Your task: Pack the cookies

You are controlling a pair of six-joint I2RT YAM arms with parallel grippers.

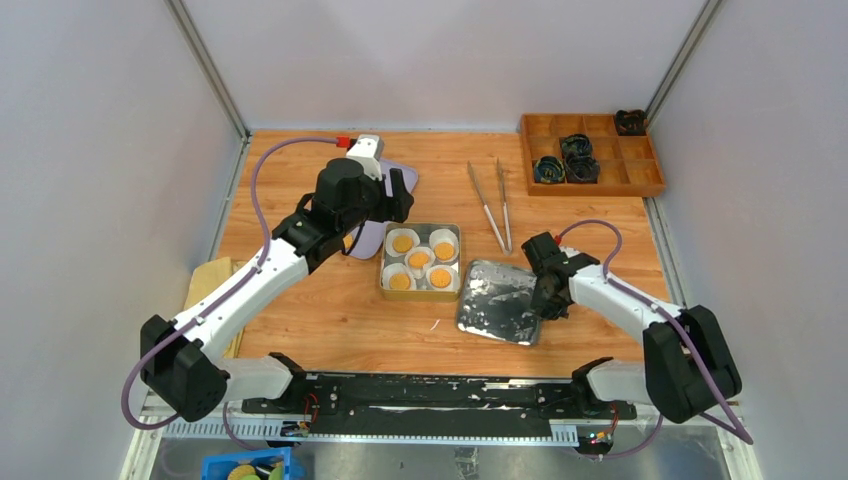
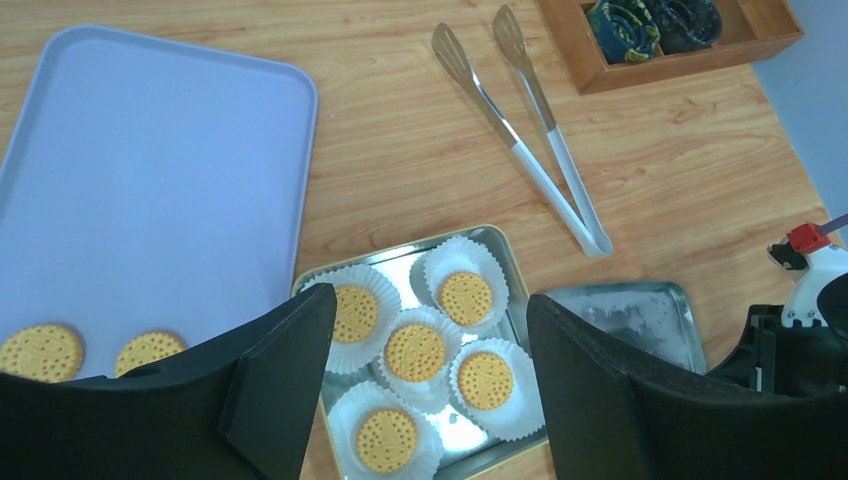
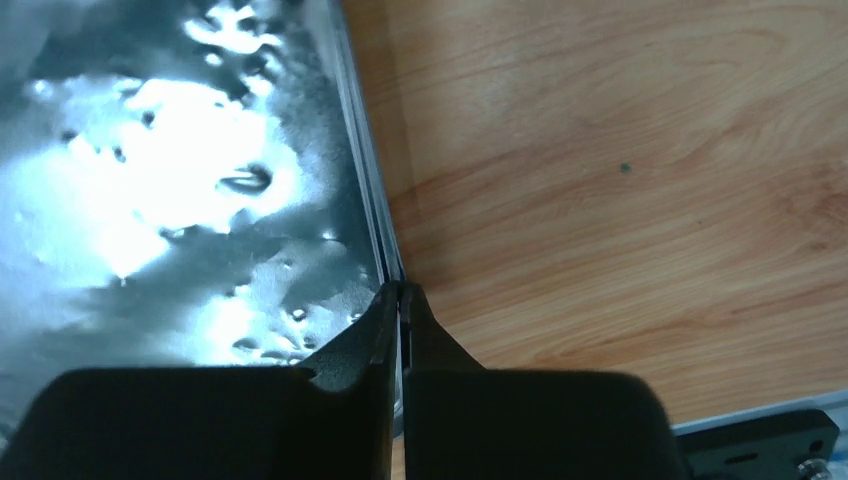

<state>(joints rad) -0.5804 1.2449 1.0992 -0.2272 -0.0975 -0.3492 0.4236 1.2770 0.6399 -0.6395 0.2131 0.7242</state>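
Note:
Five cookies [image 2: 415, 352] sit in white paper cups inside the square tin [image 2: 398, 268], which lies mid-table [image 1: 458, 232]. Two more cookies [image 2: 40, 352] lie on the near end of the lavender tray [image 2: 150, 170]. My left gripper [image 2: 430, 310] hangs open above the tin with nothing between its fingers; from above it [image 1: 400, 195] is over the tray's right edge. The shiny tin lid [image 1: 497, 300] rests flat to the right of the tin. My right gripper [image 3: 400, 292] is shut on the lid's [image 3: 180, 180] right rim.
White-handled metal tongs [image 1: 490, 205] lie behind the tin and lid. A wooden compartment box [image 1: 590, 152] with dark items stands at the back right. A yellowish pad [image 1: 205, 285] sits at the left table edge. Grey walls enclose the table.

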